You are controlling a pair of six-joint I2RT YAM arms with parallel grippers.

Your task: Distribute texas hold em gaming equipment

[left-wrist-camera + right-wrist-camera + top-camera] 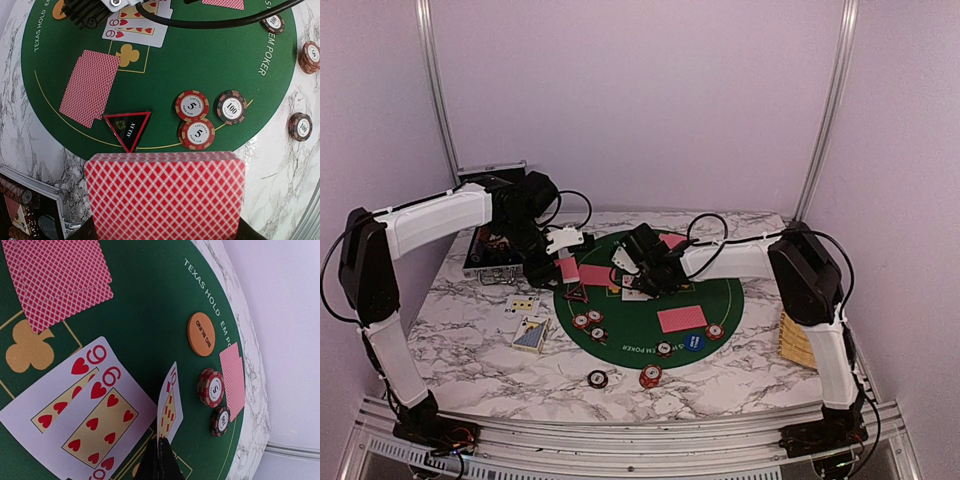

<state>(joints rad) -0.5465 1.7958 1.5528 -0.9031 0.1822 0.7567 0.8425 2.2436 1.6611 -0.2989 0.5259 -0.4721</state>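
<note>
My left gripper (565, 264) is gripping a deck of red-backed cards (165, 195), held above the near-left rim of the green felt mat (725, 300). Below it lie a dark triangular marker (127, 127), three poker chips (196, 134) and a face-down pair (90, 87). My right gripper (160, 450) is shut on one face-up red six (169, 407), held on edge over the mat beside two face-up sixes of hearts (75, 410). An orange Big Blind button (201, 334), two chip stacks (211, 387) and more red-backed cards (233, 377) lie beyond.
The black case (492, 252) stands open at back left. The wicker tray (798, 340) is at the right edge. Face-up cards (531, 335) and two chips (651, 376) lie on the marble. A face-down pair (681, 319) and a blue chip (694, 342) lie on the mat.
</note>
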